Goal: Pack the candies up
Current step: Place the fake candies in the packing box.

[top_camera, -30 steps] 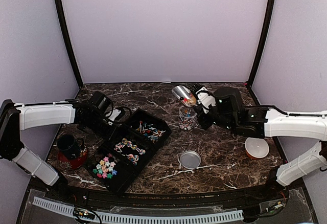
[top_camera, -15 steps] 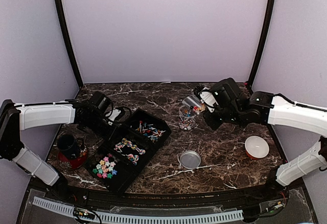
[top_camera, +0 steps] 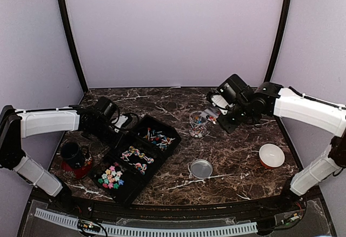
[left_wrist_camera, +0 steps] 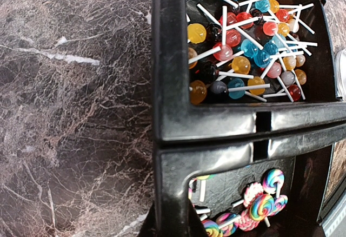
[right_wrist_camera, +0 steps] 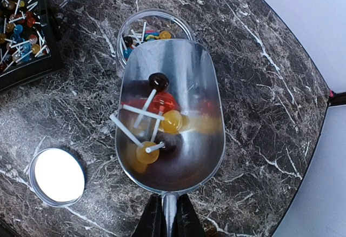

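My right gripper (right_wrist_camera: 169,218) is shut on the handle of a metal scoop (right_wrist_camera: 170,123). The scoop lies level with a few round lollipops (right_wrist_camera: 162,115) in it, its lip over the rim of the glass jar (right_wrist_camera: 154,28). The jar (top_camera: 198,123) stands upright with several candies inside, and my right gripper (top_camera: 223,119) is just to its right. A black three-part tray (top_camera: 158,168) holds round lollipops (left_wrist_camera: 243,42), swirl lollipops (left_wrist_camera: 262,204) and small star candies (top_camera: 111,177). My left gripper (left_wrist_camera: 173,227) is shut on the tray's rim (left_wrist_camera: 178,166), at the tray's far left side (top_camera: 120,130).
The jar's round lid (top_camera: 201,168) lies flat in front of the jar. A white and orange bowl (top_camera: 271,156) sits at the right. A dark mug (top_camera: 73,156) stands left of the tray. Black posts and lilac walls close the back and sides.
The right arm has swung back and to the right, bringing the scoop down from a raised tilt over the jar to level beside it. The left arm and tray have not moved.
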`<act>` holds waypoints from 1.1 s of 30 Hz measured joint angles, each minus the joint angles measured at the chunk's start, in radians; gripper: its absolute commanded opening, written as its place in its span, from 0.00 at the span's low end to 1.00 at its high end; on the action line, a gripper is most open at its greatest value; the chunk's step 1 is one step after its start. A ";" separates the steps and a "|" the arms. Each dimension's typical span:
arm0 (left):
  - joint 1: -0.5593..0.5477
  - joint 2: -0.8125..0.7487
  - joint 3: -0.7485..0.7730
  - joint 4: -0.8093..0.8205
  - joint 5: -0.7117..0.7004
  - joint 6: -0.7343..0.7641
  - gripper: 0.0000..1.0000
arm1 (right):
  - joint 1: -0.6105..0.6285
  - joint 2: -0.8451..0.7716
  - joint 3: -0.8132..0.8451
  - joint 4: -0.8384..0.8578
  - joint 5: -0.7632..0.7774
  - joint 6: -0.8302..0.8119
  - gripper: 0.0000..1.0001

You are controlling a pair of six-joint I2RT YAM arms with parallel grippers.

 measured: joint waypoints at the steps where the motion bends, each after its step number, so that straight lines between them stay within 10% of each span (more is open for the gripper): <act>1: 0.000 0.000 0.000 0.000 0.000 0.000 0.00 | -0.005 0.007 0.009 -0.015 -0.004 0.000 0.00; 33: 0.000 -0.011 0.000 0.000 0.000 0.000 0.00 | -0.032 0.204 0.240 -0.264 -0.014 -0.026 0.00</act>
